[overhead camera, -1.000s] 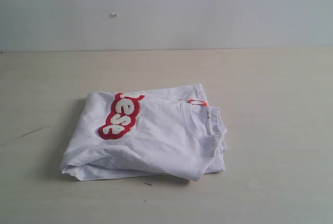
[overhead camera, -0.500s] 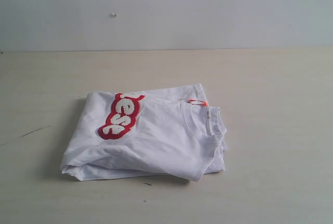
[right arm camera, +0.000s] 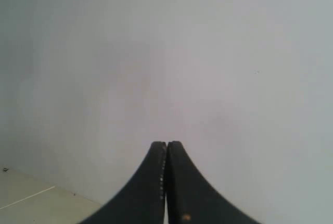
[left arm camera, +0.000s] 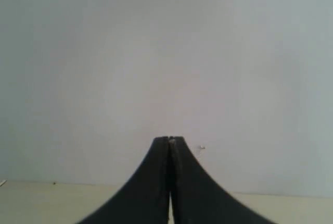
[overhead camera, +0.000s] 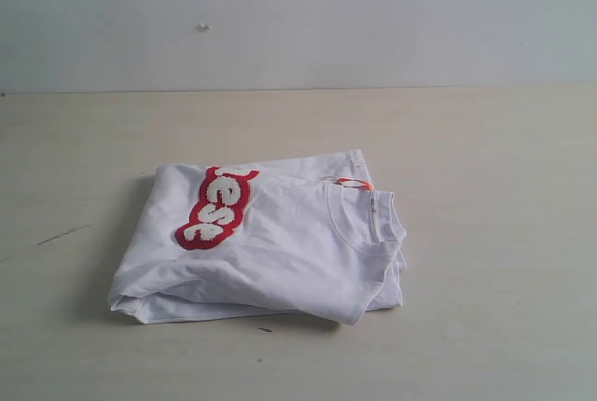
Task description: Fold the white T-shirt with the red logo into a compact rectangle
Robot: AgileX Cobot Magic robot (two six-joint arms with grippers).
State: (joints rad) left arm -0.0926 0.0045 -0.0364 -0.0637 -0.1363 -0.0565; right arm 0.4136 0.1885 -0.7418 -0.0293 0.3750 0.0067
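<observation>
The white T-shirt (overhead camera: 270,247) lies folded into a small, roughly rectangular bundle in the middle of the table in the exterior view. Its collar with an orange neck tag (overhead camera: 355,183) is on the right side. The red logo (overhead camera: 216,207) shows partly, folded over the bundle's upper left. Neither arm appears in the exterior view. My left gripper (left arm camera: 170,141) is shut on nothing and faces the pale wall. My right gripper (right arm camera: 166,145) is likewise shut and empty, pointing at the wall. The shirt is out of both wrist views.
The pale wooden table (overhead camera: 504,186) stretches around the shirt, ending at a grey-white wall (overhead camera: 373,19) at the back. A thin dark scratch (overhead camera: 63,233) marks the table at the left.
</observation>
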